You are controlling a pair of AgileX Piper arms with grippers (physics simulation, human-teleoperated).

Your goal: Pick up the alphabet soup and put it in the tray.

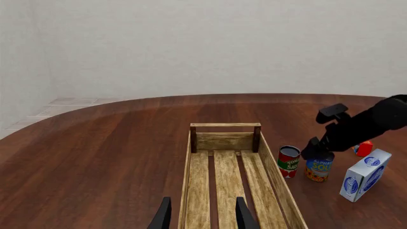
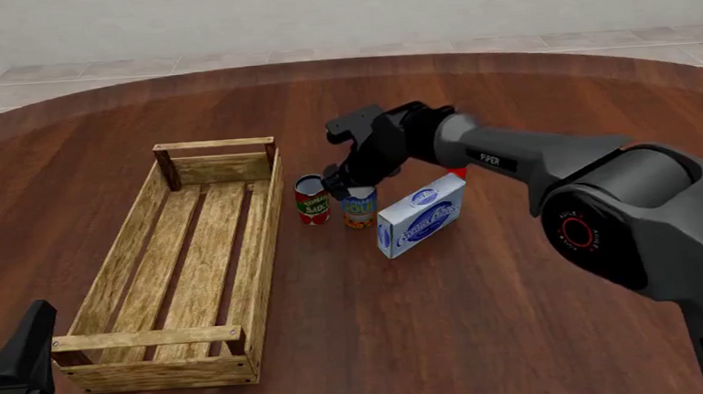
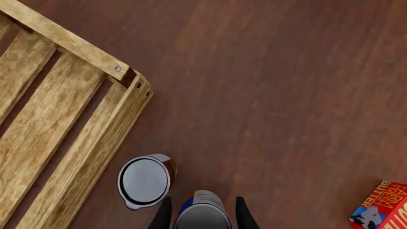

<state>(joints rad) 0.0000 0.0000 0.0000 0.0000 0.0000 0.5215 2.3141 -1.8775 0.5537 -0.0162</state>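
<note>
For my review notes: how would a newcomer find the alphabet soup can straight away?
Start at the long light wooden slatted tray. Two small cans stand just off its right side. The blue and orange-yellow alphabet soup can is the farther one, between the red and green can and the white and blue box.
</note>
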